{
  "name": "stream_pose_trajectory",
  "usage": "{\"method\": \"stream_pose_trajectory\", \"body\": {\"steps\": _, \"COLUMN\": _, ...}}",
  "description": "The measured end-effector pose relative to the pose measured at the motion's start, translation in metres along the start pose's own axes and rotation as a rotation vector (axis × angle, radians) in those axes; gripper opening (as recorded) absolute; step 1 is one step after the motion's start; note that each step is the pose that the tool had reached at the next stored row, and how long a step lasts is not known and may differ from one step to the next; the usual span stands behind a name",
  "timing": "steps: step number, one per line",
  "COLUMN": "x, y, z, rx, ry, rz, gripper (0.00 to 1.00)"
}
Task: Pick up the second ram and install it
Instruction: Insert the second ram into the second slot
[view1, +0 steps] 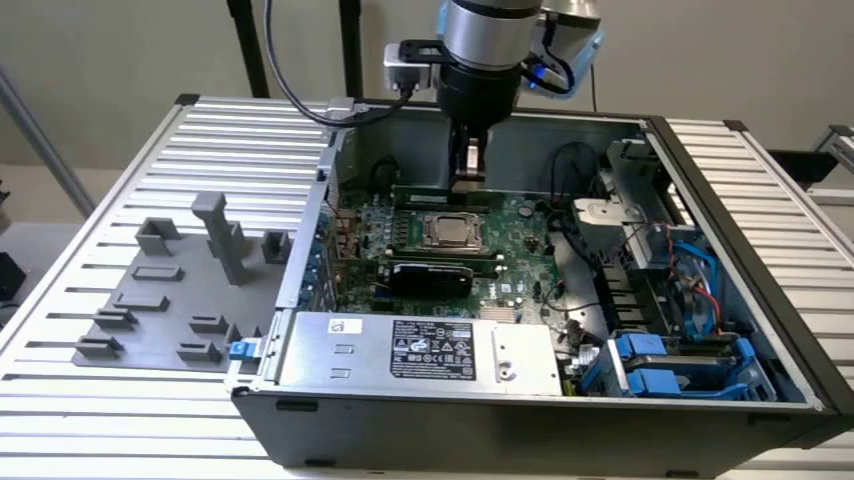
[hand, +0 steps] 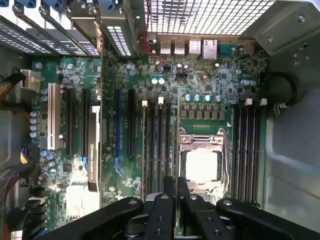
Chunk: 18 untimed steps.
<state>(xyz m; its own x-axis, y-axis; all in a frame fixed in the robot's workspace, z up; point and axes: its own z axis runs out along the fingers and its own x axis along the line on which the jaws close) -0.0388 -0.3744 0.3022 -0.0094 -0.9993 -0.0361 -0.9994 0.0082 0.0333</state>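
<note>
Open computer case, memory bay: black two-fingered pincer (view1: 466, 176) clamping the second ram (view1: 424, 191), a thin dark green-black stick.

Nearest in the exterior view, a silver labelled power-supply box (view1: 416, 352) is sitting at the case's front edge. Toward the exterior view's left, a grey plastic holder tray with upright blocks (view1: 174, 290) is lying on the slatted metal counter (view1: 120, 420). Farther in, the silver CPU socket (view1: 458, 232) is lying flat on the green motherboard. Above the board, the second ram is hanging on edge in the air, with the fingers (hand: 169, 200) pressing together on it. It is not yet seated.
</note>
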Motion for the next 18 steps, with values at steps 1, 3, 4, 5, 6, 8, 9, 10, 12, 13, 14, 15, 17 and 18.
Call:
{"method": "stream_pose_trajectory", "body": {"steps": 1, "x": 0.001, "y": -0.0002, "z": 0.0018, "rx": 0.0, "ry": -0.0011, "rz": 0.0, "gripper": 0.0}}
{"method": "stream_pose_trajectory", "body": {"steps": 3, "x": 0.003, "y": -0.0007, "z": 0.0053, "rx": 0.0, "ry": -0.0031, "rz": 0.0, "gripper": 0.0}}
{"method": "stream_pose_trajectory", "body": {"steps": 4, "x": 0.004, "y": -0.0009, "z": 0.0071, "rx": 0.0, "ry": -0.004, "rz": 0.0, "gripper": 0.0}}
{"method": "stream_pose_trajectory", "body": {"steps": 5, "x": 0.004, "y": -0.0011, "z": 0.0088, "rx": 0.0, "ry": -0.0045, "rz": 0.0, "gripper": 0.0}}
{"method": "stream_pose_trajectory", "body": {"steps": 6, "x": 0.004, "y": -0.0012, "z": 0.0107, "rx": 0.0, "ry": -0.0048, "rz": 0.0, "gripper": 0.0}}
{"method": "stream_pose_trajectory", "body": {"steps": 8, "x": 0.005, "y": -0.0014, "z": 0.0143, "rx": 0.0, "ry": -0.005, "rz": 0.0, "gripper": 0.0}}
{"method": "stream_pose_trajectory", "body": {"steps": 9, "x": 0.005, "y": -0.0015, "z": 0.0162, "rx": 0.0, "ry": -0.0051, "rz": 0.0, "gripper": 0.0}}
{"method": "stream_pose_trajectory", "body": {"steps": 10, "x": 0.006, "y": -0.0016, "z": 0.0179, "rx": 0.0, "ry": -0.0052, "rz": 0.0, "gripper": 0.0}}
{"method": "stream_pose_trajectory", "body": {"steps": 12, "x": 0.006, "y": -0.0017, "z": 0.0215, "rx": 0.0, "ry": -0.0051, "rz": 0.0, "gripper": 0.0}}
{"method": "stream_pose_trajectory", "body": {"steps": 13, "x": 0.006, "y": -0.0018, "z": 0.0234, "rx": 0.0, "ry": -0.0051, "rz": 0.0, "gripper": 0.0}}
{"method": "stream_pose_trajectory", "body": {"steps": 14, "x": 0.006, "y": -0.0018, "z": 0.0253, "rx": 0.0, "ry": -0.0052, "rz": 0.0, "gripper": 0.0}}
{"method": "stream_pose_trajectory", "body": {"steps": 15, "x": 0.007, "y": -0.0019, "z": 0.0269, "rx": 0.0, "ry": -0.0052, "rz": 0.0, "gripper": 0.0}}
{"method": "stream_pose_trajectory", "body": {"steps": 17, "x": 0.007, "y": -0.002, "z": 0.0305, "rx": -0.0001, "ry": -0.005, "rz": 0.0, "gripper": 0.0}}
{"method": "stream_pose_trajectory", "body": {"steps": 18, "x": 0.007, "y": -0.0021, "z": 0.0323, "rx": 0.0, "ry": -0.005, "rz": 0.0, "gripper": 0.0}}
